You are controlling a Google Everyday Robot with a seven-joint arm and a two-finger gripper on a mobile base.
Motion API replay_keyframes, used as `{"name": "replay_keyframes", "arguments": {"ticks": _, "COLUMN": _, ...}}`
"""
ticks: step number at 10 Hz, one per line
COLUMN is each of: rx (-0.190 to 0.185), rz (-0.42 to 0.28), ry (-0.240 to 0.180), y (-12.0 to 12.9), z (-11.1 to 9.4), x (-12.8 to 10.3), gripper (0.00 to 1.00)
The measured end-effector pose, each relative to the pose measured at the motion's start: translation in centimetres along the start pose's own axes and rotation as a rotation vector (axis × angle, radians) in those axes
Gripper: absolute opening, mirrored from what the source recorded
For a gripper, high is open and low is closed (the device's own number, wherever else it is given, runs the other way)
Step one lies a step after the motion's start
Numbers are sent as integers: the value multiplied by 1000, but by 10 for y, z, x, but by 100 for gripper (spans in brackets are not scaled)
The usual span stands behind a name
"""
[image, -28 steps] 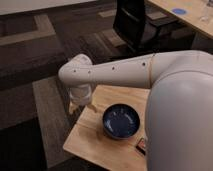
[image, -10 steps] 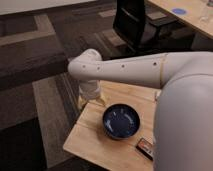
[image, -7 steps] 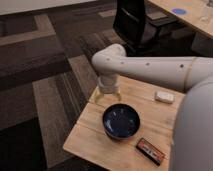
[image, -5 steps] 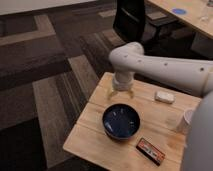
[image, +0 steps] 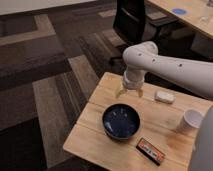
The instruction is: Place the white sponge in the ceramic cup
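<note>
Above counter (image: 94,131): my hand (image: 129,93), fingers spread, empty (ready to take hold).
White sponge (image: 164,96): flat on counter, near hand, untouched.
Ceramic cup (image: 191,120): upright, mouth up to receive it.

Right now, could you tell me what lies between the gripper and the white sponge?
Only bare wooden table: in the camera view, the open gripper hangs over it, with nothing between it and the white sponge.

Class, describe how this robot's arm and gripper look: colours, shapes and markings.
The arm is smooth, white and tubular, with rounded joints and a row of small dark dots along it. The gripper, over the table beyond the bowl, has a white cylindrical base and two short tan fingers.
</note>
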Motion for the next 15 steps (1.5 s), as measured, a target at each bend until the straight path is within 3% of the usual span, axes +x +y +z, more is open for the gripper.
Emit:
{"name": "replay_keyframes", "arguments": {"ticks": 1, "rx": 15, "rz": -69, "ry": 12, "y": -6, "z": -3, "x": -1, "gripper": 65}}
{"name": "replay_keyframes", "arguments": {"ticks": 3, "rx": 59, "rz": -337, "ry": 73, "y": -29, "z": -15, "x": 0, "gripper": 65}}
{"name": "replay_keyframes", "arguments": {"ticks": 4, "rx": 62, "rz": -400, "ry": 92, "y": -33, "z": -17, "x": 2, "gripper": 65}}
{"name": "replay_keyframes", "arguments": {"ticks": 6, "rx": 85, "rz": -671, "ry": 164, "y": -47, "z": -24, "x": 8, "gripper": 65}}
{"name": "replay_keyframes", "arguments": {"ticks": 7, "rx": 96, "rz": -766, "ry": 191, "y": -53, "z": -26, "x": 9, "gripper": 65}}
{"name": "replay_keyframes", "arguments": {"ticks": 8, "rx": 97, "rz": -793, "ry": 200, "y": -55, "z": -27, "x": 9, "gripper": 65}}
{"name": "replay_keyframes", "arguments": {"ticks": 12, "rx": 98, "rz": -793, "ry": 200, "y": -54, "z": -26, "x": 9, "gripper": 65}}
{"name": "replay_keyframes", "arguments": {"ticks": 15, "rx": 134, "rz": -864, "ry": 200, "y": -78, "z": -20, "x": -12, "gripper": 65}}
